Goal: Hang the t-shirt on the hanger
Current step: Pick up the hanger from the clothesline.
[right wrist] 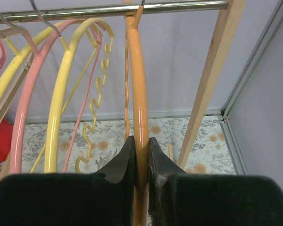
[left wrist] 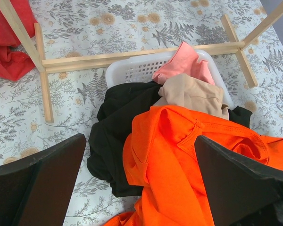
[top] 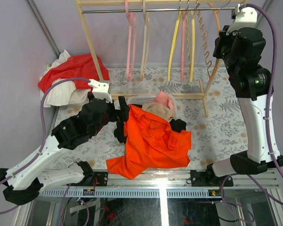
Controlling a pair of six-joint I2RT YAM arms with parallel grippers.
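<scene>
Lower centre, the t-shirt [top: 148,143] lies crumpled in front of the white basket [left wrist: 132,70]. The left gripper [left wrist: 139,139] hovers over it, fingers wide apart. Upper right, the right gripper [right wrist: 141,153] is clamped on the hanger [right wrist: 137,70], which hangs from the rail [right wrist: 108,9].

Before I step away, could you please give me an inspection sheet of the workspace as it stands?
Surface: table with a floral print.
Job's things: t-shirt crumpled on the table; hanger hanging on the rack.
Clutter: basket holding tan garment and pink garment, black garment spilling out; red cloth far left.
Grippers: left gripper open above the t-shirt; right gripper shut on the hanger.
Cables: purple cable looping along each arm.
Surroundings: yellow hangers and pink hangers on the rack.
</scene>
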